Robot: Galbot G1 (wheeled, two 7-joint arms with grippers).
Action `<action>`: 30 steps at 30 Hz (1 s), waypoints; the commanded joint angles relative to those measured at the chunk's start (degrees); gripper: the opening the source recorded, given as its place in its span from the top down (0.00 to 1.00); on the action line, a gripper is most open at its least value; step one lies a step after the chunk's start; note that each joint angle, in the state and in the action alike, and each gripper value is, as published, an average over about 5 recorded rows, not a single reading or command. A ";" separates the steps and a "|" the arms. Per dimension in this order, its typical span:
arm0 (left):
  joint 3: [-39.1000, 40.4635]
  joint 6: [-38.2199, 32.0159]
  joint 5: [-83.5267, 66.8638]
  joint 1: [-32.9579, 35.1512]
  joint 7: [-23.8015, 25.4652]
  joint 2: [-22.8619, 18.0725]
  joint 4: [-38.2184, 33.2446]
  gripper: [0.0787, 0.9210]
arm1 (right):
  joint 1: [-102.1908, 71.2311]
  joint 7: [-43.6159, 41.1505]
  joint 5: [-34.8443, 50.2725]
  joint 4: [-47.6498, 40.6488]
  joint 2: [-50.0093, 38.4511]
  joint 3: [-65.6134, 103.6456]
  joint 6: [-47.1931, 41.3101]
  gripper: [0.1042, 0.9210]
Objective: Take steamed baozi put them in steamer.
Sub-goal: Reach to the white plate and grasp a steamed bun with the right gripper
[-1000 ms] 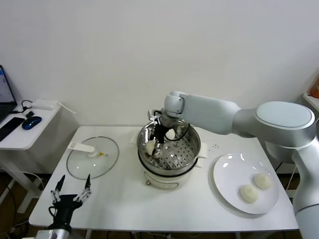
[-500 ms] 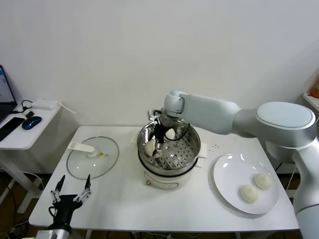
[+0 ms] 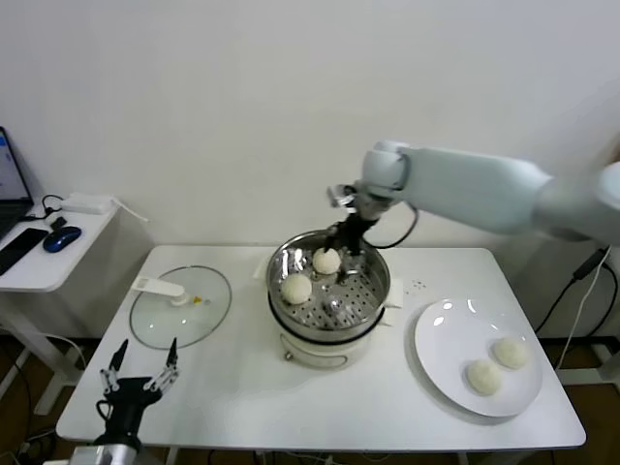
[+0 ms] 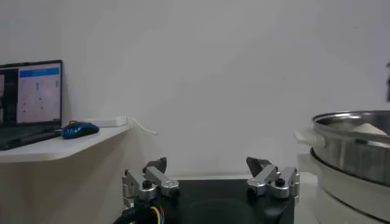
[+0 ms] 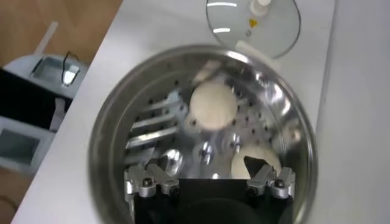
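The shiny steamer stands mid-table on its cream base. Two steamed baozi lie in it, one at the back and one at the left. Two more baozi rest on the white plate. My right gripper hangs open and empty just above the steamer's back rim. The right wrist view looks down past that gripper onto both baozi in the steamer. My left gripper is parked open at the table's front left corner.
A glass lid with a white handle lies on the table left of the steamer. A low side table with a laptop and a blue mouse stands at the far left. The wall is close behind the table.
My right gripper has opened, left a baozi lying in the steamer, and lifted up and back out of the basket. The left arm has not moved.
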 commanded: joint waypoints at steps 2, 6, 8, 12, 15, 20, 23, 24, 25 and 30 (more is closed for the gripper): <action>0.10 0.67 0.16 -0.51 0.05 -0.26 -0.47 0.12 | 5.93 -2.11 -7.37 13.09 -19.91 -4.78 2.04 0.12; 0.05 0.87 0.43 -0.41 0.06 -0.33 -0.72 0.12 | 3.52 -2.59 -13.23 15.72 -26.74 -4.83 3.29 0.12; -0.01 0.84 0.54 -0.20 0.05 -0.35 -0.74 0.12 | 2.50 -2.97 -16.64 16.52 -29.64 -4.93 4.41 0.12; -0.08 0.73 0.77 0.19 0.03 -0.29 -0.72 0.12 | -1.33 -3.71 -23.23 17.18 -35.18 -2.85 6.46 0.12; -0.04 0.69 0.96 0.40 0.03 -0.39 -0.79 0.12 | -6.42 -3.79 -26.57 17.31 -38.11 1.30 6.87 0.12; 0.13 0.61 1.46 0.93 0.05 -0.71 -0.95 0.12 | -21.42 -3.84 -31.44 17.08 -42.00 13.64 7.09 0.12; 0.15 0.53 1.64 1.23 0.07 -0.74 -0.97 0.12 | -30.61 -4.00 -33.91 16.40 -43.34 22.47 7.36 0.12; 0.14 0.49 1.66 1.32 0.08 -0.71 -0.93 0.12 | -33.51 -3.98 -34.64 16.21 -43.63 24.93 7.46 0.12; 0.13 0.47 1.68 1.41 0.08 -0.68 -0.89 0.12 | -36.52 -3.96 -35.39 16.04 -43.90 27.42 7.57 0.12; 0.16 0.37 1.86 1.59 0.08 -0.56 -0.56 0.12 | -45.88 -3.68 -38.53 15.25 -44.27 34.49 7.91 0.12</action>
